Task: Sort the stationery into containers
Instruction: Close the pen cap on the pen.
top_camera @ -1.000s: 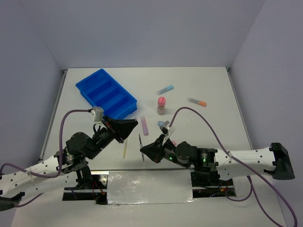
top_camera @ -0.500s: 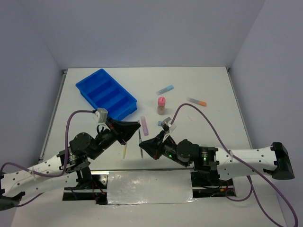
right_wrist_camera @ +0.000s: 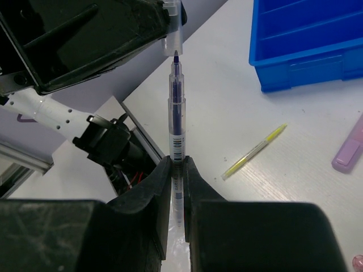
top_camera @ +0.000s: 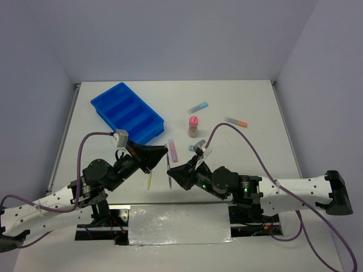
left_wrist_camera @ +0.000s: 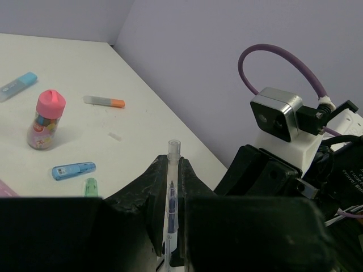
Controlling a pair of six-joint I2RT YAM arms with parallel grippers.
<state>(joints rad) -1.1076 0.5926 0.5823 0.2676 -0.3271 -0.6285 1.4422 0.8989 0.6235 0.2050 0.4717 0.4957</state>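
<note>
the right gripper [right_wrist_camera: 177,165] is clamped on the lower barrel of a thin dark pen [right_wrist_camera: 177,113], whose blue tip points at the left gripper [left_wrist_camera: 170,170]; the left gripper is pinched shut on the pen's clear cap [right_wrist_camera: 174,28]; the tip sits right at the cap's open mouth, and i cannot tell whether it is inside; the two grippers meet nose to nose above the near part of the table [top_camera: 244,96]; the blue tray [top_camera: 127,112] with its four long compartments lies at the far left, well apart from the pen; a yellow pencil [top_camera: 149,181] lies on the table just left of the pen; a pale purple stick [top_camera: 173,151] lies just beyond the grippers; a pink-capped bottle [top_camera: 193,126] stands upright near the middle, with a blue stick [top_camera: 198,107] beyond it and an orange-tipped stick [top_camera: 235,122] to its right; a small blue stick [left_wrist_camera: 74,170] and a green stick [left_wrist_camera: 91,186] lie close together on the near side of the bottle
</note>
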